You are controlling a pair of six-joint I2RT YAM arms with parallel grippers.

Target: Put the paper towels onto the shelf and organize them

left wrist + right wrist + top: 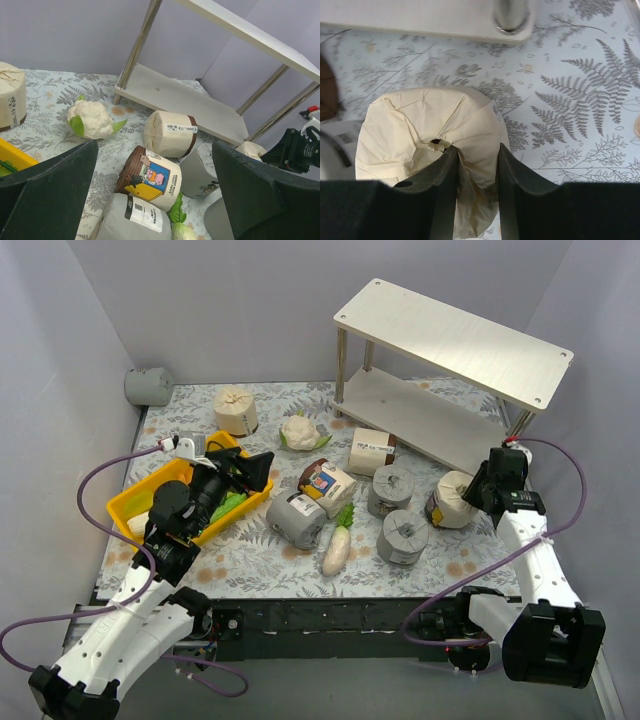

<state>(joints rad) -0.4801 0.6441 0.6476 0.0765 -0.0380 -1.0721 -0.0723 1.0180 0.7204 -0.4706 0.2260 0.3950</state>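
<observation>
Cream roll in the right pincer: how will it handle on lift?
Likely soft: the wrapper on the cream roll creases where the right pincer pinches its pleated end. Probably light, but held off-centre by one edge, so it may tilt. Cylindrical, so laid sideways on the shelf it could roll.

Left arm (130,625): lower left of frame, reaching up-right.
Left gripper (246,466): fingers spread wide.
Right arm (540,560): right edge, reaching up.
Right gripper (478,490): fingers pinched on cream roll (420,130).
</observation>
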